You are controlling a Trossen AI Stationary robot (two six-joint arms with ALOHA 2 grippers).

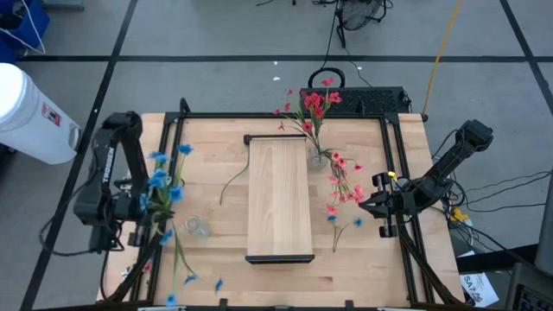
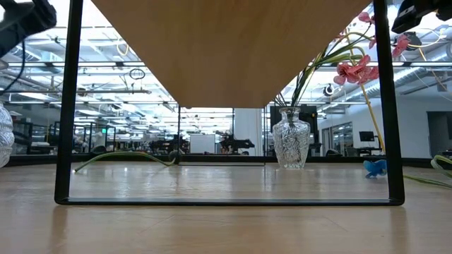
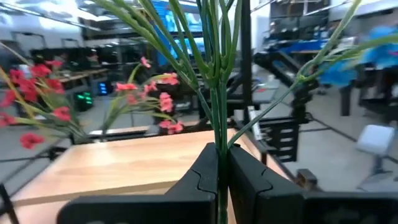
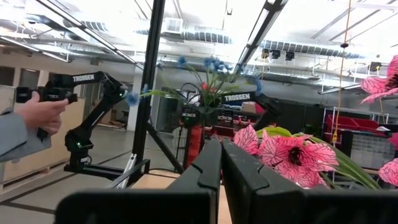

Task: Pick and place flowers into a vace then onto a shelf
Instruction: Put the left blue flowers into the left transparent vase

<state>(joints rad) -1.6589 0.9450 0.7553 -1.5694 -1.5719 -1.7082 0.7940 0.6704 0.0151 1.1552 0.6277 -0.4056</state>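
My left gripper (image 1: pixel 145 210) is over the table's left side, shut on a spray of blue flowers (image 1: pixel 164 183) that rises above its fingers (image 3: pixel 245 177). My right gripper (image 1: pixel 365 205) is near the right edge, shut beside a spray of red-pink flowers (image 1: pixel 346 186). Those blossoms (image 4: pixel 292 155) fill the right side of its wrist view. A clear glass vase (image 2: pixel 291 137) stands on the table by the shelf's far right corner and holds red flowers (image 1: pixel 315 105). The shelf (image 1: pixel 279 199) is a pale plank on a black frame in the middle. A second clear vase (image 1: pixel 197 226) sits left of it. My left gripper pinches the blue spray's main green stem (image 3: pixel 218 134) between its two fingers, below where the stem branches. The stem runs on below the fingers, and the branches stand up above them, lifted clear. My right gripper is shut on nothing, beside the red-pink spray. The spray leans out of the vase, and its blossoms (image 2: pixel 357 70) are up by the gripper.
A loose green stem (image 1: pixel 233 177) lies on the table left of the shelf. Blue blossoms (image 1: pixel 194 281) near the front left are on the held spray, and two lie on the right. A white bucket (image 1: pixel 26 112) stands off the table. A person's hand (image 4: pixel 37 115) shows in the room.
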